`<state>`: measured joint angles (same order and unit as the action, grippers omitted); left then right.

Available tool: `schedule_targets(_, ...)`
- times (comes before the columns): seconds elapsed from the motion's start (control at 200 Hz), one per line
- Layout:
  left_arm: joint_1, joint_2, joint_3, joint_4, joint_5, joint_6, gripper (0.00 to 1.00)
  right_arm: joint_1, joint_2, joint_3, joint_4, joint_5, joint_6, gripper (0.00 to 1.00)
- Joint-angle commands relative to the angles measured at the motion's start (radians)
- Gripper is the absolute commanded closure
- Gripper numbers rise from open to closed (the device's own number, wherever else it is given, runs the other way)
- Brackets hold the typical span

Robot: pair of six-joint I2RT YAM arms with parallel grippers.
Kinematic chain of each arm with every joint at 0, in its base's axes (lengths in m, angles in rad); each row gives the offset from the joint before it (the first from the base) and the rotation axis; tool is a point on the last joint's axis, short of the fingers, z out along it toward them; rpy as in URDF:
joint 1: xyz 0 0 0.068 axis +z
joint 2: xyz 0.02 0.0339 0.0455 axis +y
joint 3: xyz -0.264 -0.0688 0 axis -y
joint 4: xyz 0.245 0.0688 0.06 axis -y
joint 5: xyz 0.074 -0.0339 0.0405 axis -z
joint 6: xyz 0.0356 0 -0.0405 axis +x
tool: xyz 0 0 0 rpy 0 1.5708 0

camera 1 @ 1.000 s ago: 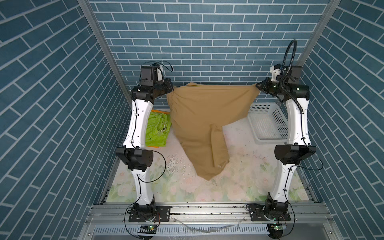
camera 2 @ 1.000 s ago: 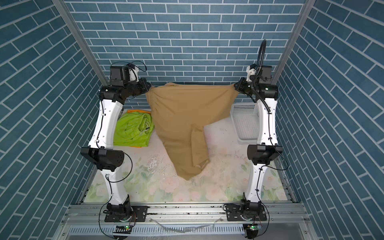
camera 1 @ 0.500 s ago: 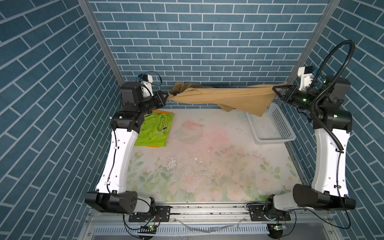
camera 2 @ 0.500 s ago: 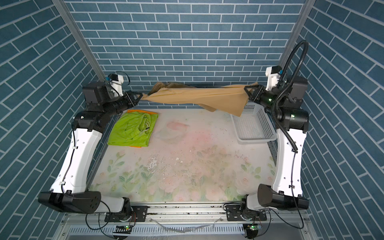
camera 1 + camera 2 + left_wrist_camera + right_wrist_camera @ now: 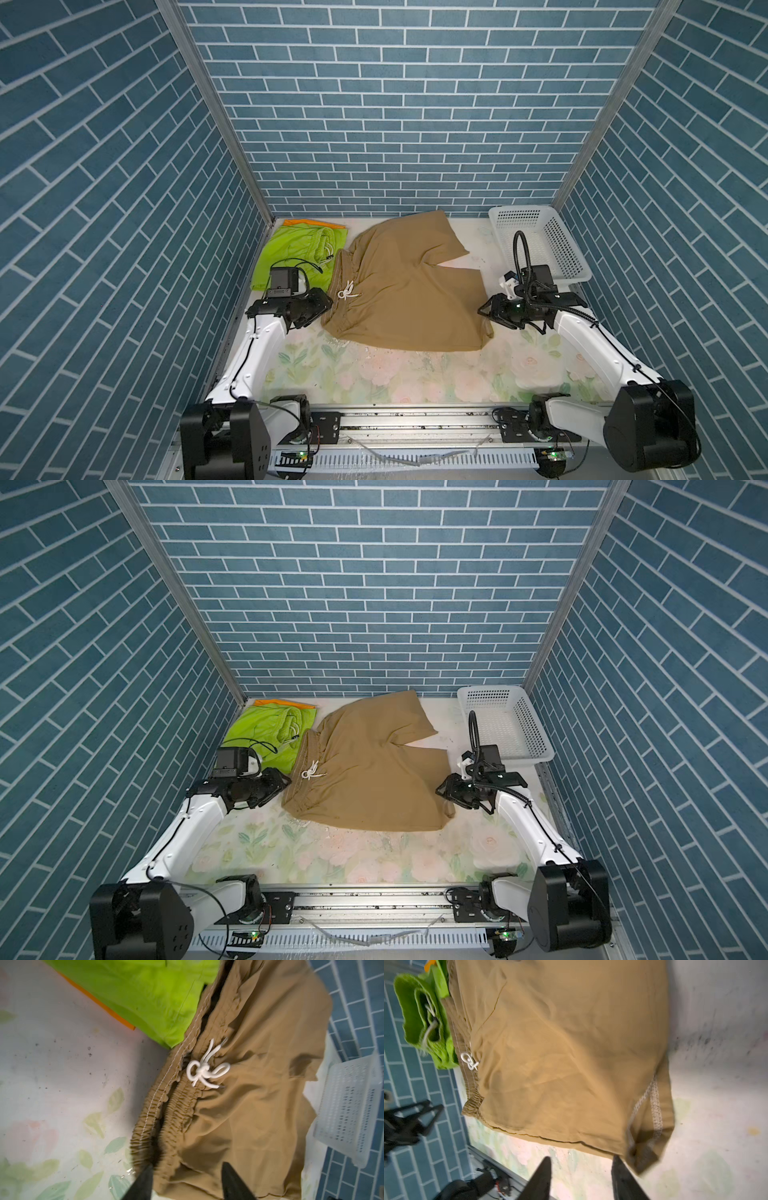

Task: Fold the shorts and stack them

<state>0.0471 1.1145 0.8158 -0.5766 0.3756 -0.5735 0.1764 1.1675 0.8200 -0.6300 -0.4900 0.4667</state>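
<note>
The tan-brown shorts (image 5: pixel 407 291) (image 5: pixel 370 771) lie spread flat mid-table, waistband to the left, white cord (image 5: pixel 204 1072) tied in a bow. The lime green shorts (image 5: pixel 295 253) (image 5: pixel 266 733) lie folded at the back left on the orange shorts (image 5: pixel 313 223), of which only an edge shows. My left gripper (image 5: pixel 326 309) (image 5: pixel 187 1167) stands open at the near waistband corner, its fingers wide apart over the cloth. My right gripper (image 5: pixel 484 309) (image 5: pixel 581 1158) is open beside the near hem corner (image 5: pixel 645 1153), with bare table between its fingers.
A white perforated basket (image 5: pixel 519 209) (image 5: pixel 490 690) stands at the back right, behind the right arm. Blue brick walls close in the back and both sides. The floral table top (image 5: pixel 395 374) shows in front of the shorts.
The tan-brown shorts were stretched in the air between both shut grippers. Both arms came down and forward, the shorts now lie flat, and both grippers have opened and let go.
</note>
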Motion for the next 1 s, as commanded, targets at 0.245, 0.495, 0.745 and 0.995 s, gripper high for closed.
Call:
schedule_targets(0.245,-0.059,0.120,0.185,0.122,-0.034,-0.047,0.00,0.002,0.313,0.445,0.005,0.170,-0.055,0.01)
schedule_targets(0.495,-0.220,0.355,0.271,0.150,-0.097,-0.005,0.00,0.071,0.705,0.680,0.129,0.140,-0.021,0.01)
schedule_targets(0.745,-0.231,0.549,0.381,0.032,-0.223,0.164,0.01,0.144,0.808,0.672,0.156,0.143,-0.026,0.01)
schedule_targets(0.995,-0.263,0.661,0.406,-0.028,-0.258,0.186,0.15,0.148,0.707,0.477,0.205,0.152,-0.020,0.01)
